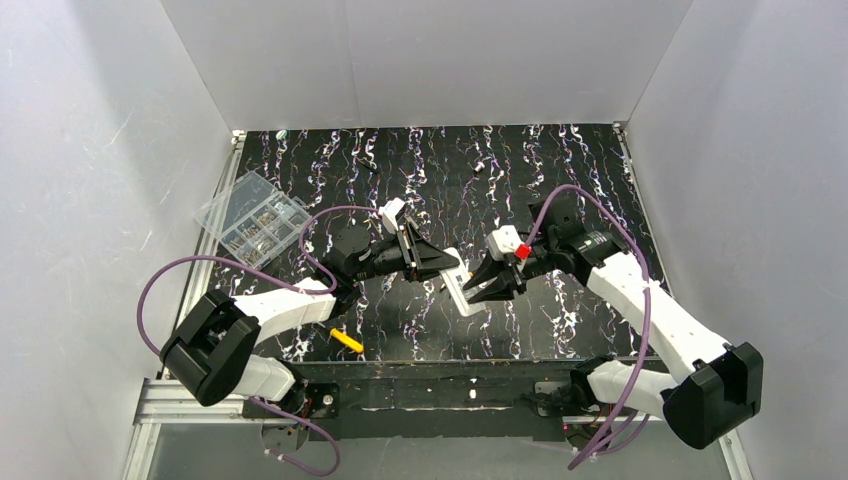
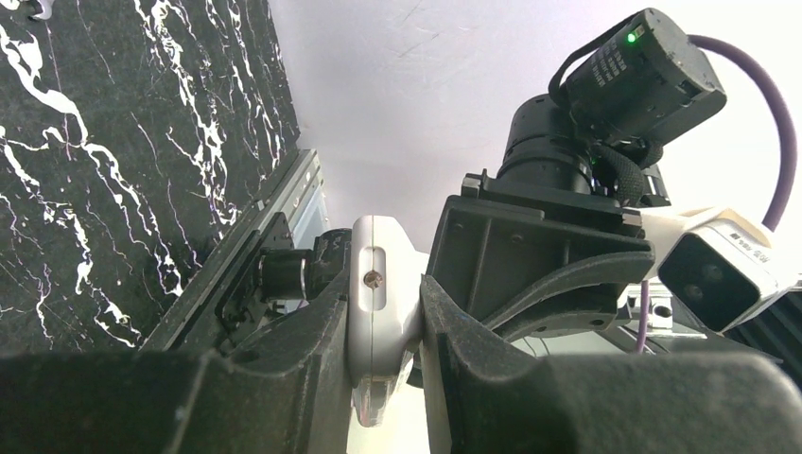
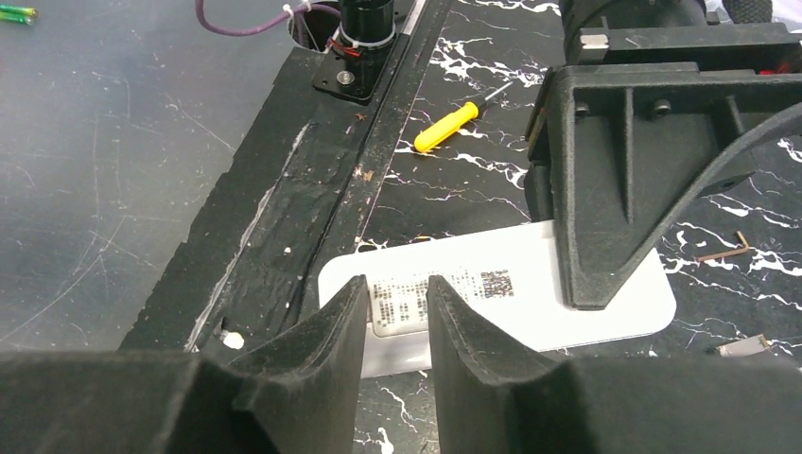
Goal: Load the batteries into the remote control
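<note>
The remote control [image 3: 530, 284] is held a little above the table [image 1: 400, 180], near its middle, with the back face and its printed label turned up. The left gripper [image 2: 386, 331] is closed firmly on one end of it, one finger on the back face and the other under the front, so it is pinched across its thickness. The right gripper [image 3: 395, 317] is partly open over the label end. I see nothing between its jaws, and I cannot tell for sure whether the fingertips [image 3: 331, 331] touch the plastic or only hover just above. I judge the remote to be light and stiff, a hard smooth shell that could slip or turn in a pinch at one end if it is pushed at the other. A hold across the flat faces, away from the battery recess, seems best, and any cover there is probably thin and should be moved gently. The batteries I cannot find in these views. A yellow-handled screwdriver [image 3: 444, 126] lies near the front edge.
</note>
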You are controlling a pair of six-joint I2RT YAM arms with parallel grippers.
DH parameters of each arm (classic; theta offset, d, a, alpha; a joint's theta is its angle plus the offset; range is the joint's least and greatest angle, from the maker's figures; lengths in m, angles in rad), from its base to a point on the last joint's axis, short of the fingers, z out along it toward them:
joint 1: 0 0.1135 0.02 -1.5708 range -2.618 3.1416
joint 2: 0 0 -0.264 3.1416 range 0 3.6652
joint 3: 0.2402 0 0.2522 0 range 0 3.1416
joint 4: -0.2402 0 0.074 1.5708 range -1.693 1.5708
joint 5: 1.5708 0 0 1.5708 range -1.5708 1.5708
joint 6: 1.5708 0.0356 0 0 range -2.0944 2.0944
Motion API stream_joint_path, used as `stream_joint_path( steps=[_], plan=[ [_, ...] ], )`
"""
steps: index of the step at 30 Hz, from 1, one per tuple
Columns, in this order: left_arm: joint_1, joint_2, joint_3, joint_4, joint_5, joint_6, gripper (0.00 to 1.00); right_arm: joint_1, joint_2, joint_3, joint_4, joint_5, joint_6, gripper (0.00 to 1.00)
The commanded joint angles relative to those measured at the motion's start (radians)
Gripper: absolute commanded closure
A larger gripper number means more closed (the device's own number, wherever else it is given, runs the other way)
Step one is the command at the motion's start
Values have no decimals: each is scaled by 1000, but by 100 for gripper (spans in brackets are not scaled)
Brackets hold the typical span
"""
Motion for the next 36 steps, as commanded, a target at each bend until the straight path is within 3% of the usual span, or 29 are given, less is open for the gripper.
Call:
stream_joint_path(
  steps=[1, 8, 13, 16, 23, 27, 30, 36],
  plan=[
    [-5, -29, 42, 113, 48, -19, 100, 4, 47, 59, -66, 49, 29, 61],
    [-6, -34, 44, 112, 49, -21, 100, 4, 88, 101, -174, 41, -5, 59],
    [-5, -37, 39, 113, 51, -20, 100, 4, 77, 132, -174, 5, -5, 65],
    [-6, -35, 36, 113, 48, -19, 100, 4, 49, 143, -179, -85, -48, 71],
    [-5, -31, 28, 113, 44, -14, 100, 5, -52, 127, -105, -236, -52, 71],
    [-5, -30, 25, 114, 44, -11, 100, 4, -136, 65, 73, -228, 107, 71],
    [-6, -27, 27, 113, 45, -11, 100, 4, -223, -44, 335, -159, 371, 70],
    [-5, -21, 24, 113, 44, -10, 100, 4, -410, -299, 851, 299, 941, 60]
  ],
)
